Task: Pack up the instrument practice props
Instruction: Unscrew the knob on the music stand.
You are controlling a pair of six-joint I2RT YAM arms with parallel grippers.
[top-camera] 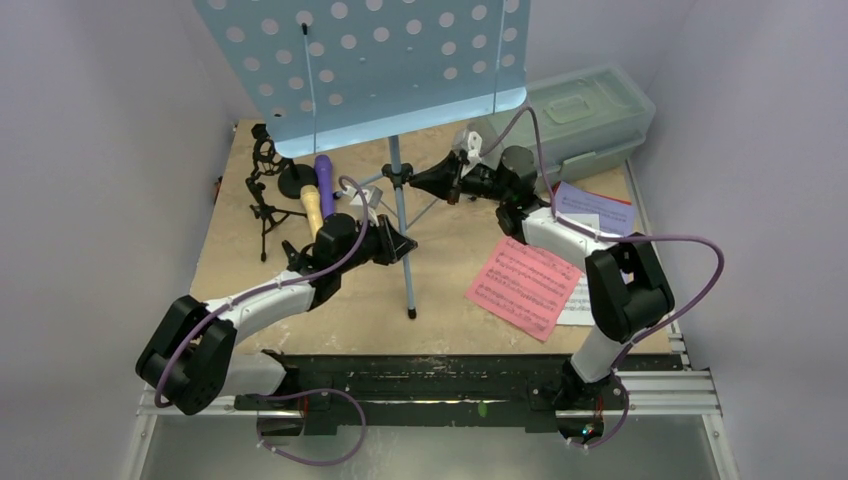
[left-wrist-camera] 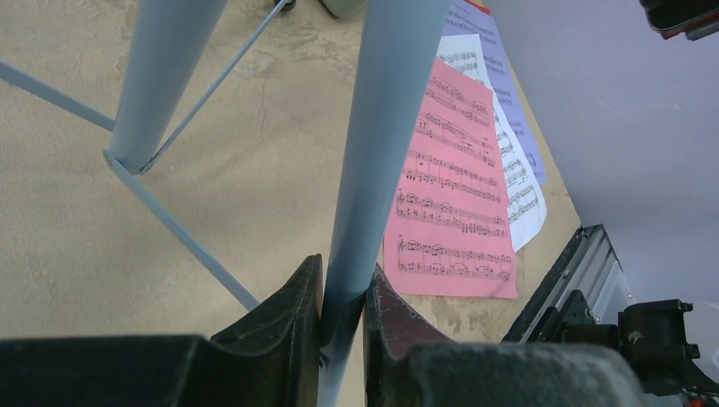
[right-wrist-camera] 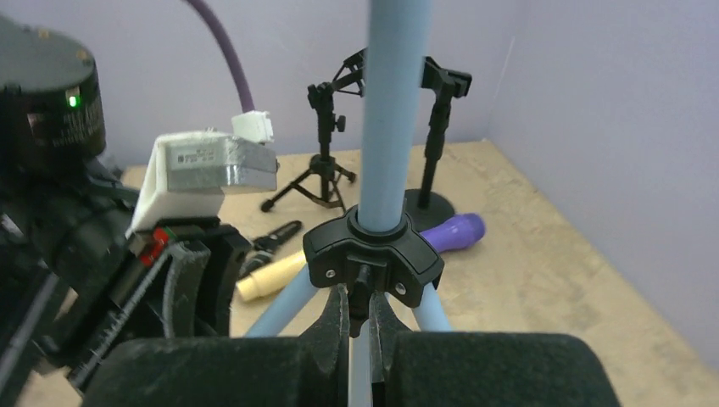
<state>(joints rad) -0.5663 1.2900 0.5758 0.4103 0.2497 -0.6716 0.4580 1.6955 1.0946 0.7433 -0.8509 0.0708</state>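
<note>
Standing upright at the middle of the bench (top-camera: 450, 260), the pale-blue music rack (top-camera: 360, 60) has its perforated tray tilted high at the back and its thin legs splayed below a black collar (right-wrist-camera: 373, 250).

The left gripper (left-wrist-camera: 343, 292) is narrowed onto one leg (left-wrist-camera: 373, 170), and the blue tube is pinched between both fingers. That arm lies low, with its elbow folded by the near left edge and its forearm running up and right to the rack.

The right gripper (right-wrist-camera: 360, 309) is closed tight on a small dark tab under the collar. Its arm bends at a raised elbow on the right side, and its forearm reaches back and left across the bench.

Right of the rack, a pink page (top-camera: 525, 285) lies over a white page (top-camera: 580, 300), with a lavender page (top-camera: 595, 205) behind them.

Left of the rack, a purple microphone (top-camera: 324, 170) and a tan microphone (top-camera: 312, 205) lie beside a round-base holder (top-camera: 295, 178) and a tripod holder (top-camera: 265, 215).

A lidded plastic box (top-camera: 585, 110) sits at the far right corner.
</note>
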